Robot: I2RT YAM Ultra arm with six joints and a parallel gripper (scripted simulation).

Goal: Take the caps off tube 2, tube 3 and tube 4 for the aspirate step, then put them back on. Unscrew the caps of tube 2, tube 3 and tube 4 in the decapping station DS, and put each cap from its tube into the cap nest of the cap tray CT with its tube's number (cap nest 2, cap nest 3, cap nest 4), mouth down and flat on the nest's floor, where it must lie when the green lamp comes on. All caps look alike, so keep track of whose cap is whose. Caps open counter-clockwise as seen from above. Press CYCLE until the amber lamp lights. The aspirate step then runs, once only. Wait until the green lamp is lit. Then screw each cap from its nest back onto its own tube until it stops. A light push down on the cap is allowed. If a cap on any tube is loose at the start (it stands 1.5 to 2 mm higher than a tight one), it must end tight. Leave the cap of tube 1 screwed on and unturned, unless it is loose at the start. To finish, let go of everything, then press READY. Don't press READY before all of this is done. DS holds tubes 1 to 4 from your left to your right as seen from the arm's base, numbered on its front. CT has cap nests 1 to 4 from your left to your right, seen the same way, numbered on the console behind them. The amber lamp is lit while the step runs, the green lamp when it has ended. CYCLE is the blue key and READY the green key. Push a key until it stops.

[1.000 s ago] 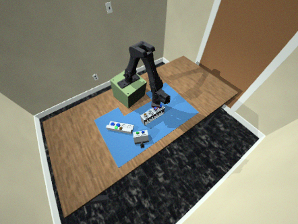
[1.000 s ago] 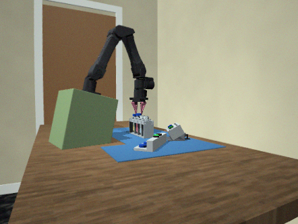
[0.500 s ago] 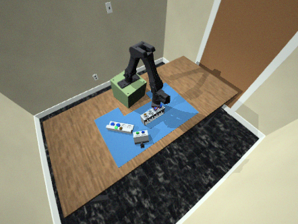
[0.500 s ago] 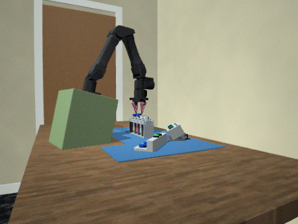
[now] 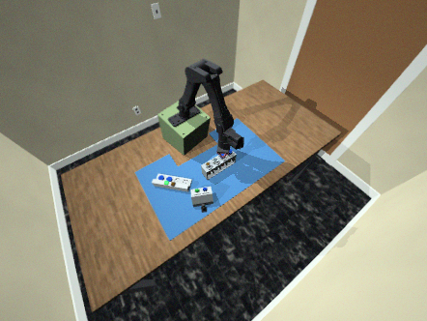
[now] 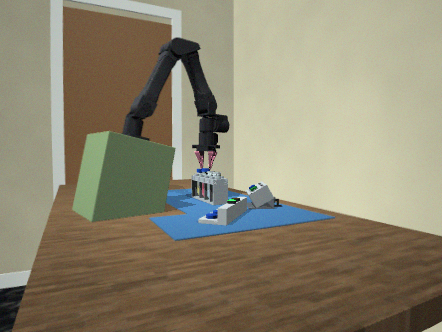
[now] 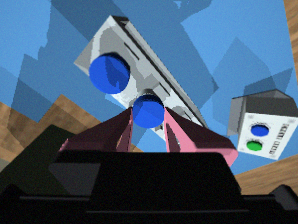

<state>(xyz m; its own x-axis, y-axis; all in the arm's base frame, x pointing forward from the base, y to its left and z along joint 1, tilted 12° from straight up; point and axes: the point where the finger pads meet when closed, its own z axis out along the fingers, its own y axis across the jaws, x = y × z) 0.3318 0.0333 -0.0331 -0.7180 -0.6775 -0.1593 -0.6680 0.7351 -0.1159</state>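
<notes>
Your claw (image 7: 148,131) is clamped on a blue cap (image 7: 148,110) second from the tube rack's (image 7: 165,87) end; a second cap (image 7: 109,73) stands just beside, key box (image 7: 262,131) well apart.

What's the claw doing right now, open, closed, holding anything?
Claw: closed on a blue cap at the decapping station; whether the cap is on its tube or lifted off cannot be told.
</notes>
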